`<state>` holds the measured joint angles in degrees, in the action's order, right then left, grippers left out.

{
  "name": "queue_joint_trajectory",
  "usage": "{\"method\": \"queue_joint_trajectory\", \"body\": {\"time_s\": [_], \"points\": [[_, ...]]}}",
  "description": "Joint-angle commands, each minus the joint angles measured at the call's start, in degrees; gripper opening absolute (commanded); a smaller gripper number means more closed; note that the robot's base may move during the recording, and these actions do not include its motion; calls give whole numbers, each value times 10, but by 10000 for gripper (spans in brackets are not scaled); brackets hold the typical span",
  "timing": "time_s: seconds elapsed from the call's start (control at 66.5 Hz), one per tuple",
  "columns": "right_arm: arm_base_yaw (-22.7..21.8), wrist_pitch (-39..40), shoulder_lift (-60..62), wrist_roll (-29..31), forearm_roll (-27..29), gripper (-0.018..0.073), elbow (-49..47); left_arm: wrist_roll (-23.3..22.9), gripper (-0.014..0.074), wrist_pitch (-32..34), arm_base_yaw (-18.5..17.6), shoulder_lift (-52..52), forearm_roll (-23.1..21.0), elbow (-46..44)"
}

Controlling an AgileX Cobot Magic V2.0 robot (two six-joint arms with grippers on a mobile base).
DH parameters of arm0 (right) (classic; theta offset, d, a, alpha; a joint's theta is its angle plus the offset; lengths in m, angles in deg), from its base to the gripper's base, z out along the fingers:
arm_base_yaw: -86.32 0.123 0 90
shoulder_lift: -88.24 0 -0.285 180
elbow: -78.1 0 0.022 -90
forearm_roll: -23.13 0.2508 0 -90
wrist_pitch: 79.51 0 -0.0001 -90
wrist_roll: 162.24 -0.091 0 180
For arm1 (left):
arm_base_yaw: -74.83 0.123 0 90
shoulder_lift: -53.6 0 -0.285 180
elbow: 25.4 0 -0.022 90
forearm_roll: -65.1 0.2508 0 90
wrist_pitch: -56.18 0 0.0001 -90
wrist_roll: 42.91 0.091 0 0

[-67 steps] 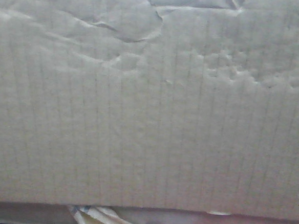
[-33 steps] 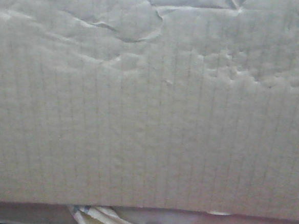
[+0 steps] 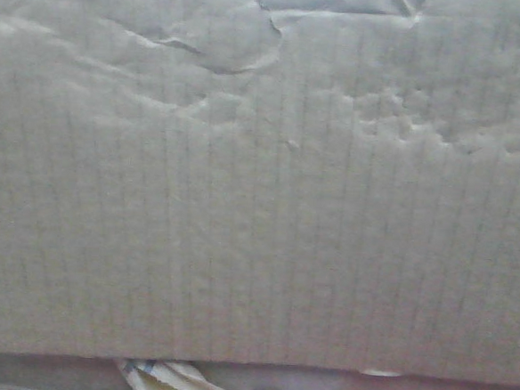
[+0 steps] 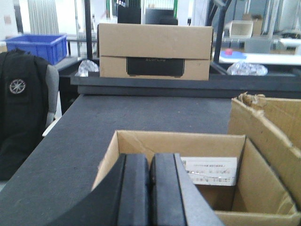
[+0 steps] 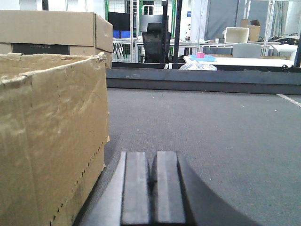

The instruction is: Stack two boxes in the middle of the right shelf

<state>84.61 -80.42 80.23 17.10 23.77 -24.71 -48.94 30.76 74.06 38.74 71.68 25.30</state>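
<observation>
Three views: one blocked at close range, two skimming low over the counter [image 4: 141, 113].

Front-facing: set so near a wrinkled cardboard face [image 3: 259, 204] as to show only that and a thin strip along the bottom. Left wrist: looking level and forward past the closed left end effector [image 4: 149, 188], over a small open box [image 4: 174, 141] just below, toward the counter's far edge. Right wrist: same low forward heading past the closed right end effector [image 5: 151, 188], just beside a torn box [image 5: 51, 132] on its left. Shared by both wrist views: that torn box, the closed box [image 4: 155, 52] at the far edge, the counter top.
</observation>
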Motion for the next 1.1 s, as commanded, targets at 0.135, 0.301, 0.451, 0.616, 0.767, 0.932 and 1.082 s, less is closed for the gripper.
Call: {"method": "queue_joint_trajectory", "body": {"time_s": [0.135,0.301,0.451,0.616,0.767,0.932,1.082], "points": [[1,13,2,2,0,-165,0,-1,-111,-167,0,-189,-32,-174],[1,13,2,2,0,-165,0,-1,-111,-184,0,-295,-35,-220],[1,13,2,2,0,-165,0,-1,-111,-160,0,-374,-36,-236],[1,13,2,2,0,-165,0,35,-111,-179,0,-471,-36,-303],[1,13,2,2,0,-165,0,105,-111,-208,14,-545,-38,-364],[1,13,2,2,0,-165,0,202,-111,-242,74,-590,-116,-403],[1,13,2,2,0,-165,0,290,-111,-275,147,-605,-212,-410]]}}
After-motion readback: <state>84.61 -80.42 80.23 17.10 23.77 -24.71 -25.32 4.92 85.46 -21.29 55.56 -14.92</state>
